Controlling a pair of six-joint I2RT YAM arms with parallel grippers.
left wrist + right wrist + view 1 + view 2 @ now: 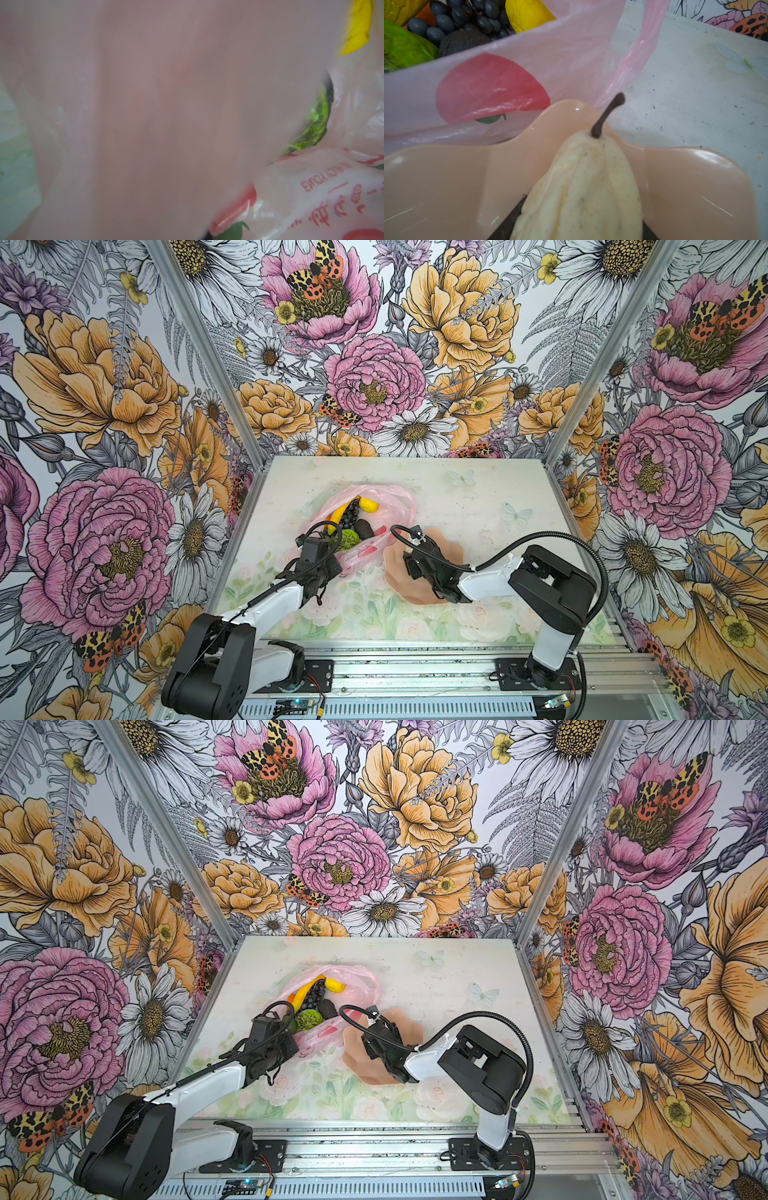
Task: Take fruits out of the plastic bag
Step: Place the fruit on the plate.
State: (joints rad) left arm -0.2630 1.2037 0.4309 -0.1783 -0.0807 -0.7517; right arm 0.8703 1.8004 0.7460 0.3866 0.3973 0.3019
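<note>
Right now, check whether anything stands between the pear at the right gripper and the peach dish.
Nothing visible does. The pear, between the fingers of the right gripper, is over the bare hollow of the dish. The plastic bag lies at the dish's rim, beyond the stem, not under the pear.

Bright, even light fills the scene in both top views, leaving only faint, soft shadows on the surface (478, 497); wide-angle distortion splays the flowered walls (83, 406) toward the edges. In the left wrist view, the plastic bag (145, 104) sits close against the lens, a pink, unfocused blur. In the right wrist view, the pear (581, 187) looks soft up close, and small glints dot the dish (695, 176).
</note>
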